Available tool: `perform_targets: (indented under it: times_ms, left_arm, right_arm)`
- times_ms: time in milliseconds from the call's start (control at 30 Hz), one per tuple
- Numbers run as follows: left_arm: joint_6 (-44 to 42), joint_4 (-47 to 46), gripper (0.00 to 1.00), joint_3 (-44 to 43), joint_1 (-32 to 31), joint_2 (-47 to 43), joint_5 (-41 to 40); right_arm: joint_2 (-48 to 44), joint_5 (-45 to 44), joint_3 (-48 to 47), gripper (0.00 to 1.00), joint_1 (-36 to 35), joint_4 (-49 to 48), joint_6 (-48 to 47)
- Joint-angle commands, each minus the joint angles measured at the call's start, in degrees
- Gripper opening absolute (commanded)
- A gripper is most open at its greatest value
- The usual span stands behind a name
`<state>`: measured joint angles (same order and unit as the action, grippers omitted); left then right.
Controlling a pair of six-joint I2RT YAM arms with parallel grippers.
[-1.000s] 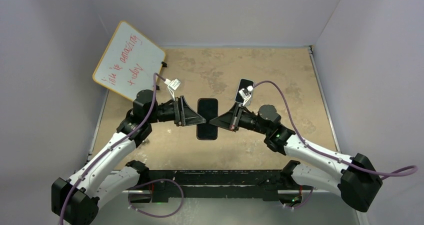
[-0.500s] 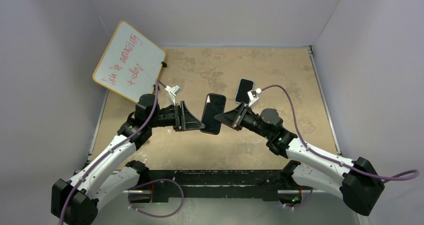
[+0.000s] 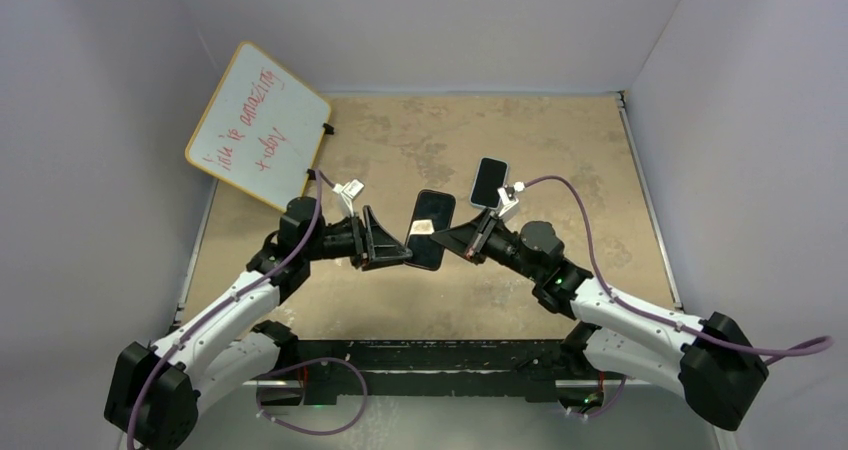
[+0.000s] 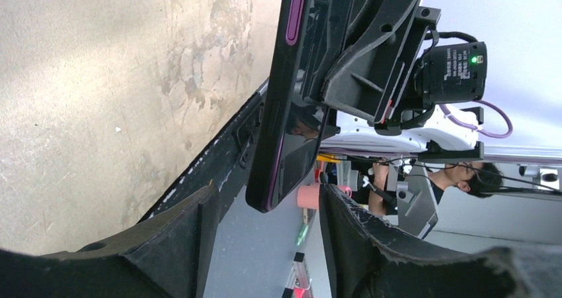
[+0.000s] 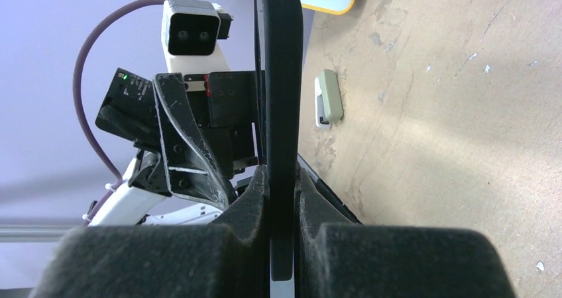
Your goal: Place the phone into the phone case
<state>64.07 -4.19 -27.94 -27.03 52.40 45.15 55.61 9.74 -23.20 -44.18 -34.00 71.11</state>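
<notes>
Overhead first: another phone (image 3: 489,182) lies on the table (image 3: 400,140), apart from the case (image 3: 430,228) you hold aloft, which already has a phone in it. Whiteboard (image 3: 258,125) red handwriting: roughly 'life is amazing today'. Left wrist: your left gripper (image 4: 265,205) has jaws wide, with the case end between them. Right wrist: your right gripper (image 5: 281,185) clamps the case edge.

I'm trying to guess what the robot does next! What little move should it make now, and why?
Probably close the left gripper on the black case. Only the right gripper clamps it, tilted in the air, while the left fingers stand open either side of its end. A second grip should steady it and the phone already inside.
</notes>
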Motion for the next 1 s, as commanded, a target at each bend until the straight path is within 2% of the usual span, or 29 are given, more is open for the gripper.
perform_targets:
  times_ms: [0, 200, 300, 333, 400, 433, 467, 633, 800, 967]
  left_arm:
    - [2.2, -4.7, 0.57, 0.7, -0.1, 0.6, -1.1]
    - [7.4, -12.6, 0.42, 3.8, -0.1, 2.1, 1.1]
    - [7.3, -11.5, 0.38, 3.5, -0.1, 2.6, 1.6]
    - [6.9, -10.6, 0.32, 3.3, -0.1, 2.5, 1.5]
    - [5.3, -7.2, 0.08, 2.4, -0.1, 2.6, 0.8]
    - [4.0, -5.2, 0.01, 1.8, -0.1, 2.8, 0.3]
    - [2.7, -3.4, 0.00, 1.4, -0.1, 3.0, 0.0]
    - [-0.3, 2.9, 0.00, 0.3, -0.1, 3.4, -2.4]
    - [-6.7, 13.8, 0.02, -4.3, -0.1, 4.0, -6.5]
    - [-14.5, 23.1, 0.43, -11.2, -0.1, 3.7, -12.4]
  right_arm:
    - [0.5, -1.1, -0.4, 0.00, 0.2, -8.2, 1.4]
    - [1.3, -1.2, 2.0, 0.00, 0.2, -12.8, 3.3]
    - [1.5, -1.6, 1.7, 0.00, 0.3, -12.2, 2.9]
    - [1.7, -1.6, 1.5, 0.00, 0.2, -12.0, 2.5]
    - [2.0, -1.5, 1.5, 0.00, 0.2, -11.9, 2.0]
    - [2.2, -1.6, 1.3, 0.00, 0.3, -11.6, 1.7]
    - [2.3, -1.7, 1.1, 0.00, 0.3, -11.0, 1.2]
    - [3.2, -1.7, 1.1, 0.00, 0.3, -9.1, -0.7]
    - [4.1, -1.7, 0.9, 0.00, 0.3, -7.4, -2.0]
    - [5.8, -1.0, 0.1, 0.00, 0.5, -6.9, -2.5]
